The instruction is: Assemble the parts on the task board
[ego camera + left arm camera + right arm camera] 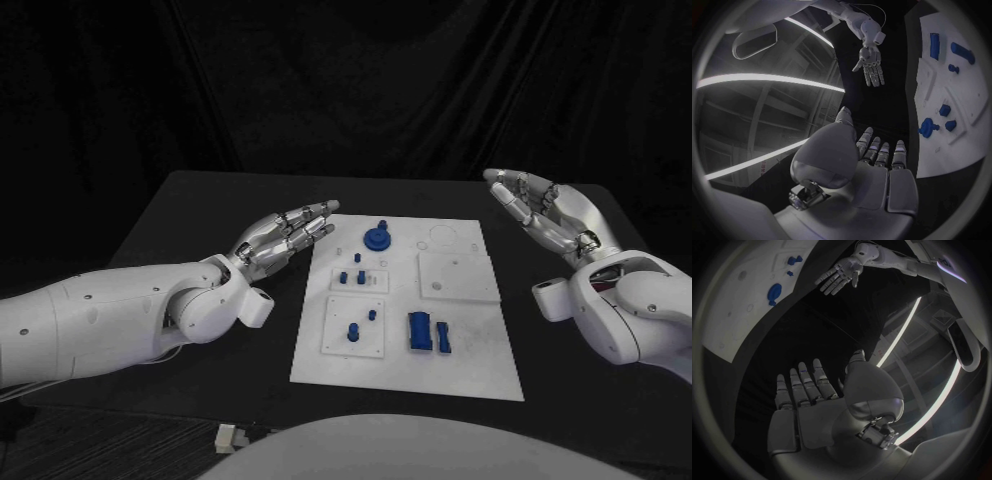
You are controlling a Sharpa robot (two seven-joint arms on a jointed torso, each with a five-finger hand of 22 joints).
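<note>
1. We find the task board flat on the black desk, between the two hands, blue parts upon it.
2. We note the left hand just beside the board's edge, fingers extended, grasping nothing.
3. We note the right hand apart from the board's far corner, palm inward, released.

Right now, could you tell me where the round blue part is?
Head view: the round blue part stands at the task board's far edge, nearest the left hand.

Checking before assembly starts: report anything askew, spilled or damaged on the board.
Nothing stands out. The task board lies flat, blue parts rest on it, and both hands, left and right, hover open beside it.
</note>
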